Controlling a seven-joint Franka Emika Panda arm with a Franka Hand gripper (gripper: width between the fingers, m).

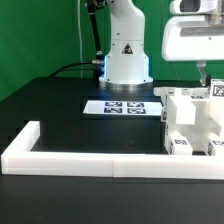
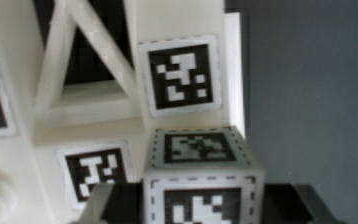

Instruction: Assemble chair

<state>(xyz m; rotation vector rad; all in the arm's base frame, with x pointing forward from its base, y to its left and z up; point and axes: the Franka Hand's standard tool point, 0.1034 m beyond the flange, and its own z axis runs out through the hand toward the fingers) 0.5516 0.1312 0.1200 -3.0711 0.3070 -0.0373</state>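
At the exterior view's right edge the gripper (image 1: 205,82) is closed down among the stiff, light, smooth plastic chair parts (image 1: 190,120), apparently pinching one, best taken across flat faces.

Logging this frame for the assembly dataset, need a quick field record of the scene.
arm: white Franka base at table's far side
end effector: down at the chair parts, shut; what it grips not clear
chair parts: white tagged pieces clustered at the exterior view's right
x-braced frame: close in wrist view
marker board: flat before the base
border wall: along near edge
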